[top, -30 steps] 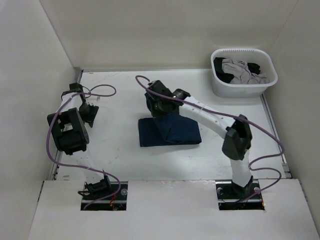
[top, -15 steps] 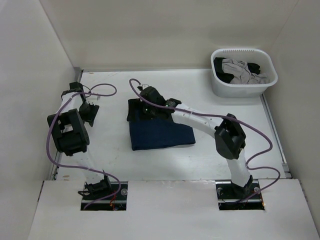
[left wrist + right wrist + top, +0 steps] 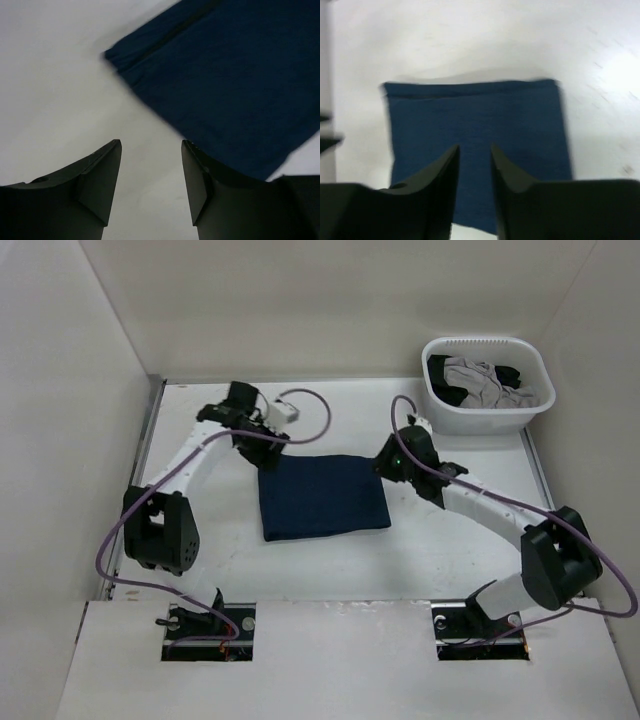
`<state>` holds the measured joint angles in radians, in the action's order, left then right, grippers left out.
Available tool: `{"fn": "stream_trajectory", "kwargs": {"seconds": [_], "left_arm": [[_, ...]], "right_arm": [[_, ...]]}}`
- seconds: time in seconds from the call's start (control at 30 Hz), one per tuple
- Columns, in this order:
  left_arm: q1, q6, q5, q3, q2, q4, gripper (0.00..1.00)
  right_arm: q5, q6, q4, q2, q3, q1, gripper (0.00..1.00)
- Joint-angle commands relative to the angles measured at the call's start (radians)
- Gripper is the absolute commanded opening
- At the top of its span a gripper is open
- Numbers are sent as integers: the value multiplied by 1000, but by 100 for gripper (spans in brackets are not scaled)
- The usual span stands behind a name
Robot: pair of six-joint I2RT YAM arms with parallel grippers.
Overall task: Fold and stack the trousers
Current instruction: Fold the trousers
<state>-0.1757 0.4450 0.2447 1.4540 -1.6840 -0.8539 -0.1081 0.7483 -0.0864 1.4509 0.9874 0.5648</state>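
L gripper jaws well apart, empty, over bare table just off far-left corner of folded navy trousers lying flat mid-table; R gripper jaws slightly apart, gripping nothing, by trousers' far-right corner.

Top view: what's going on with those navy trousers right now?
The navy trousers lie folded into a flat rectangle on the table. The left tool hovers open beside their far-left corner. The right tool sits beside their right edge, jaws slightly apart. Neither holds anything.
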Motion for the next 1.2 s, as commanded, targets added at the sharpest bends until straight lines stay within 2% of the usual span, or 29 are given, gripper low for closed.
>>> {"fn": "stream_trajectory", "kwargs": {"seconds": [0.0, 0.07, 0.2, 0.4, 0.6, 0.67, 0.7, 0.73, 0.77, 0.83, 0.97, 1.07, 1.17], "left_arm": [[-112, -32, 120, -96, 18, -59, 48], [-165, -31, 114, -161, 12, -59, 46], [-227, -2, 62, -283, 15, -43, 46], [-262, 58, -136, -394, 6, 71, 45], [-245, 70, -133, -386, 38, 78, 47], [-215, 86, -131, -354, 93, 91, 49], [-196, 92, -127, -330, 122, 107, 50], [-174, 93, -114, -299, 154, 121, 51], [-152, 87, -93, -267, 187, 139, 52], [-88, 48, -35, -192, 254, 196, 54], [137, -223, -15, -5, 273, 305, 57], [360, -360, -53, 77, 235, 329, 62], [510, -326, -160, 149, 178, 255, 64]], "right_arm": [[-13, 149, -7, 23, -114, -4, 28], [-22, 228, -18, 3, -185, -4, 18], [-39, 365, -9, -40, -312, 19, 11], [-36, 463, -7, -29, -380, 73, 7], [-73, 471, -32, -116, -408, 76, 9], [-116, 445, -94, -209, -398, 70, 19], [-149, 415, -142, -263, -382, 65, 35], [-184, 369, -194, -314, -356, 56, 65], [-214, 308, -246, -357, -324, 30, 100], [-219, 130, -340, -405, -241, -62, 100], [-79, -266, -518, -406, -57, -339, 100], [-145, -352, -604, -446, 46, -517, 100], [-180, -401, -613, -486, 111, -663, 100]]}}
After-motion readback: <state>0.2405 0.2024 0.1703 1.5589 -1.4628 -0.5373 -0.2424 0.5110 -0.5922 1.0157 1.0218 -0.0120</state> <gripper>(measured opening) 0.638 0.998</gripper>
